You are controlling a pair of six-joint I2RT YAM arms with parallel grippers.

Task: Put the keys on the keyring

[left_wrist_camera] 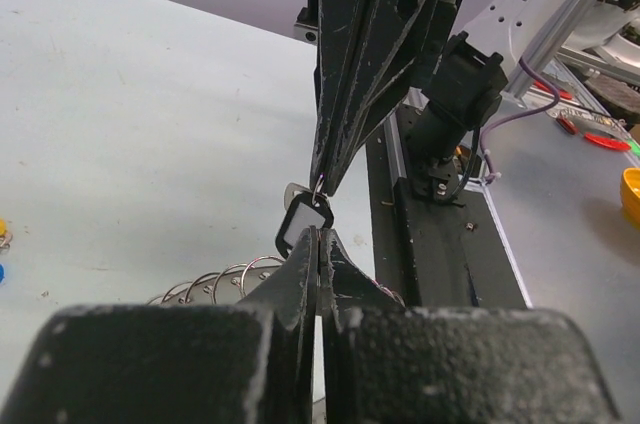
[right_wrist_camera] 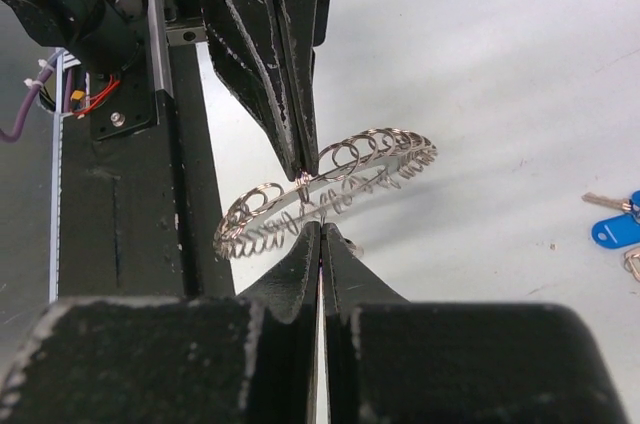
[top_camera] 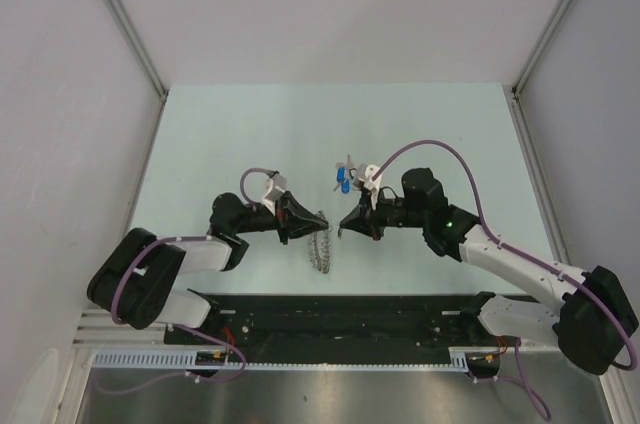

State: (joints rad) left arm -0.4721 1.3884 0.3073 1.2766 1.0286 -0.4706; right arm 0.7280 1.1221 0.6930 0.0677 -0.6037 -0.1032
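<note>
Arms angled inward, tips meeting; left tool (top_camera: 314, 220) pinched shut on keyring (top_camera: 320, 244), right tool on black-rimmed key

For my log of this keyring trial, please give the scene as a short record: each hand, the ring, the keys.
left hand: shut, pinching the keyring at its rim
right hand: shut, seems to pinch the black-rimmed key by its small loop
hand tips: facing each other, almost meeting
keyring: on edge between the two tips, not lying flat
blue keys: lying on the table beyond the right hand, apart from the ring
task state: blue keys not yet on the ring
</note>
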